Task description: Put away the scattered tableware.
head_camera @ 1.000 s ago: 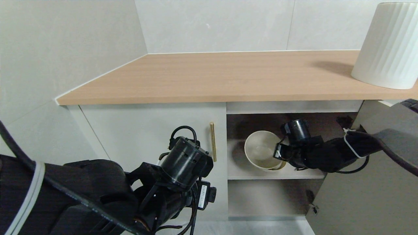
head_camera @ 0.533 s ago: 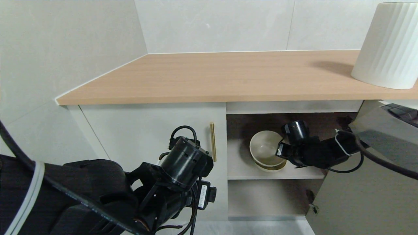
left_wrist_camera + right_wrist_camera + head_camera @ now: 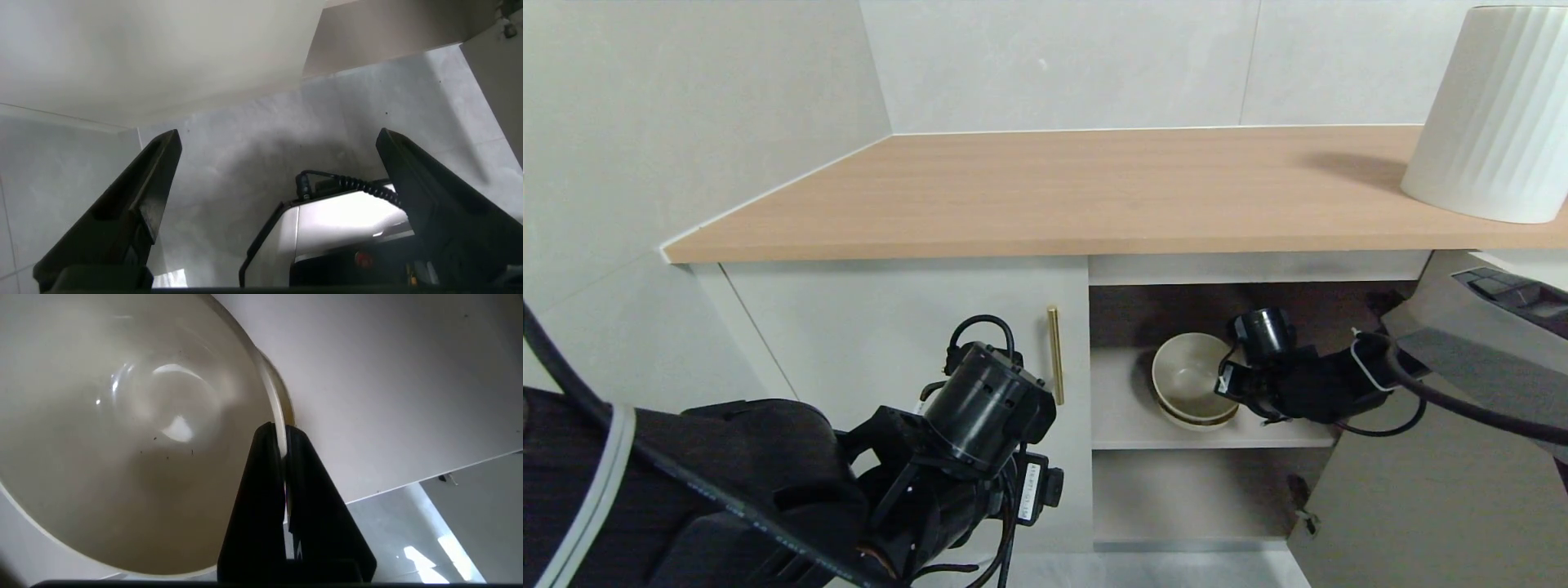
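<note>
The right gripper (image 3: 282, 445) has its jaws closed tight on the rim of a pale bowl (image 3: 122, 416), one finger inside the bowl and one outside. In the head view, this bowl is in the middle right of the frame, inside the open cupboard. It sits tipped a little on top of a second bowl (image 3: 1205, 419), and that one rests on the upper shelf (image 3: 1123, 416). The cupboard door (image 3: 1421, 490) on the lower right stands open. The door on the other side is shut and has a gold handle (image 3: 1054, 355). The left gripper (image 3: 278, 204) has its jaws spread wide and holds nothing, with the grey floor and a white-and-black piece of equipment past them. Its arm is at the lower left of the head view. Above the cupboard is a wooden counter (image 3: 1054, 188), with a white ribbed tub (image 3: 1494, 114) at the upper right.
</note>
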Motion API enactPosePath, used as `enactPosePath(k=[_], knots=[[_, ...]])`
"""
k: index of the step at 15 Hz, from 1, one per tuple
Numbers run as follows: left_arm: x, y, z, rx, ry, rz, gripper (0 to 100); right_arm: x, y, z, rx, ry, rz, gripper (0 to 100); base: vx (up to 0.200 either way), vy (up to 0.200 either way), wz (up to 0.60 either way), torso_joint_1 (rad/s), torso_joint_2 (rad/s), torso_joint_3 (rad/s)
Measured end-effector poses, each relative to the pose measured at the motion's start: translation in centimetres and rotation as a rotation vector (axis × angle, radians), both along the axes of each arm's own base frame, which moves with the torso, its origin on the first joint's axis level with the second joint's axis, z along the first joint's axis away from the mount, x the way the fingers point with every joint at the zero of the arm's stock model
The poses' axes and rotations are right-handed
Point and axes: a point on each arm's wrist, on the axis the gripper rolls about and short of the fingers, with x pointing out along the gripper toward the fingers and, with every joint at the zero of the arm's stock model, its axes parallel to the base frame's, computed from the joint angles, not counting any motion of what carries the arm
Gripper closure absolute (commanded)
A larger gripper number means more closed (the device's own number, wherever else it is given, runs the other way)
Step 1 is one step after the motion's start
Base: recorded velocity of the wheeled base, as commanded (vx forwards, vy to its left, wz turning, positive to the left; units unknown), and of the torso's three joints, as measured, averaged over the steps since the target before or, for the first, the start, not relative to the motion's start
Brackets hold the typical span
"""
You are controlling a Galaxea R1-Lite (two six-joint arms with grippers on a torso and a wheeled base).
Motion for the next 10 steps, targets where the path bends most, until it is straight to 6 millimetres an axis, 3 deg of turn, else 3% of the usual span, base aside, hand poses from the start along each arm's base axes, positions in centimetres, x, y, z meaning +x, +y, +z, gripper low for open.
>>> enactPosePath(k=[6,7,10], knots=[[-0.01,-0.03,-0.03,0.001,0.001,-0.001,0,0.03,-0.01,-0.2,-0.002,0.004,0.0,100,0.0,0.0,0.0,0.0,0.0,0.0],[-0.01,-0.02,-0.03,0.001,0.0,-0.001,0,0.02,0.01,-0.21,-0.002,0.004,0.0,0,0.0,0.0,0.0,0.0,0.0,0.0],[0.0,-0.02,-0.03,0.001,0.001,0.0,0,-0.11,0.09,-0.33,-0.002,0.01,0.004,0,0.0,0.0,0.0,0.0,0.0,0.0]])
